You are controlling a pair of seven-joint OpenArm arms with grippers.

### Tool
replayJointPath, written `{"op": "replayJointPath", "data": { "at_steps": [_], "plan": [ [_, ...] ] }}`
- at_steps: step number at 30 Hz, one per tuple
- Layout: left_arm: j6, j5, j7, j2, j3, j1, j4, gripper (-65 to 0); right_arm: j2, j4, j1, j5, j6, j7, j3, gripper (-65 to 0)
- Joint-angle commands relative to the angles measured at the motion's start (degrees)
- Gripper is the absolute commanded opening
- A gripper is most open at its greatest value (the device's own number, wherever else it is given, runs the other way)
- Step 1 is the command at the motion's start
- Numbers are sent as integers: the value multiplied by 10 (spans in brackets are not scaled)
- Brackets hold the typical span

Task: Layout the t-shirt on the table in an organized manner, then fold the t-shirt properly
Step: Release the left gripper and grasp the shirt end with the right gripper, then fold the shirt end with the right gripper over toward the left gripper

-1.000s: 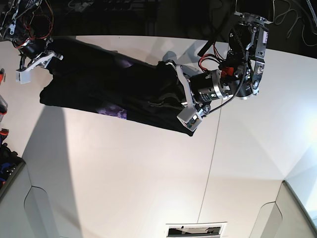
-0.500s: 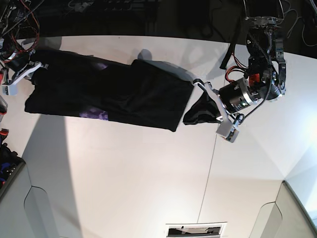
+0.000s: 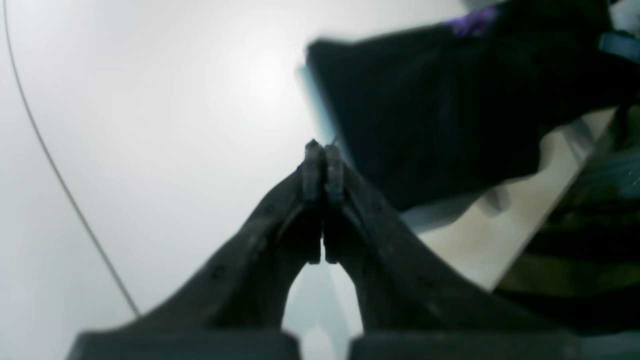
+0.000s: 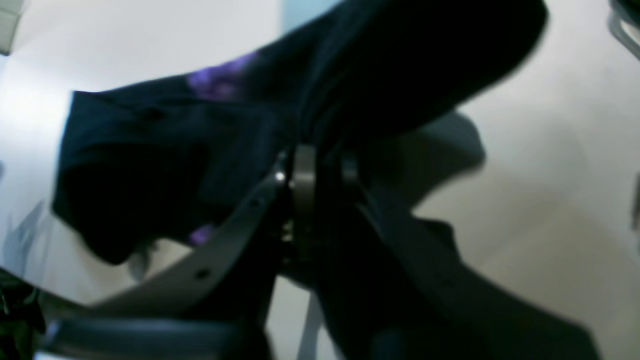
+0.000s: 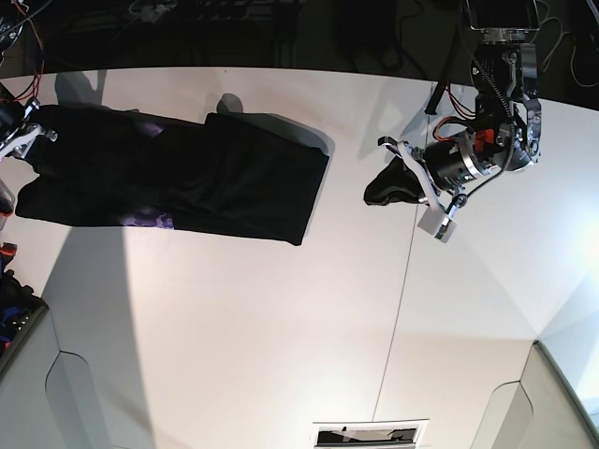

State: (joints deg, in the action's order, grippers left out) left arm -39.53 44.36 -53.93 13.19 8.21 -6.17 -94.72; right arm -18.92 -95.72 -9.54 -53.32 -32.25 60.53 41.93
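The black t-shirt lies stretched in a long band across the back left of the white table, with a purple patch on its near edge. At the far left, my right gripper is shut on the shirt's end. The right wrist view shows its fingers pinching black cloth. My left gripper is to the right of the shirt, apart from its edge. In the left wrist view its jaws are pressed together with nothing between them, and the shirt lies beyond.
A thin dark seam runs across the table right of centre. Dark clutter and cables line the far edge. Grey panels sit at the near corners, and red and blue items stand at the left edge.
The right gripper has dragged the shirt leftward across the table. The left gripper has moved right, away from the shirt's right edge, leaving a gap of bare table.
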Motion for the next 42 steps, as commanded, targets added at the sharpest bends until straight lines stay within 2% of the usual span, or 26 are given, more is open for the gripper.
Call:
{"op": "replayJointPath", "data": {
  "at_steps": [1, 4, 7, 13, 19, 26, 30, 33, 36, 39, 42],
  "plan": [
    [-5, -1, 28, 3, -4, 8, 13, -650, -3, -26, 6, -20, -8, -11, 3, -650],
    [-5, -25, 76, 3, -20, 8, 67, -650, 19, -84, 6, -22, -10, -7, 3, -650],
    [-5, -42, 92, 1, -48, 9, 86, -650, 36, -130, 5, -22, -10, -7, 0, -650],
    [-5, -73, 121, -18, -118, 17, 94, -650, 39, -172, 5, -16, -10, -9, -57, -650],
    [-5, -107, 121, -66, -139, 32, 112, -650, 44, -174, 26, 5, -9, -22, -118, -650],
    [-5, -108, 118, -105, -144, 33, 112, -650, 100, -173, 70, 9, -10, -23, -170, -650],
    [-5, -108, 121, -106, -144, 33, 112, -650, 141, -161, 81, 67, -10, -29, -232, -650],
    [-5, -108, 121, -106, -144, 33, 112, -650, 160, -141, 81, 121, -10, -38, -278, -650],
    [-5, -108, 120, -106, -144, 33, 112, -650, 161, -131, 81, 181, -10, -40, -316, -650],
    [-5, -107, 116, -105, -144, 33, 112, -650, 161, -128, 81, 202, -10, -42, -341, -650],
    [-5, -107, 115, -105, -144, 33, 112, -650, 161, -128, 81, 207, -10, -42, -362, -585]
  ]
}}
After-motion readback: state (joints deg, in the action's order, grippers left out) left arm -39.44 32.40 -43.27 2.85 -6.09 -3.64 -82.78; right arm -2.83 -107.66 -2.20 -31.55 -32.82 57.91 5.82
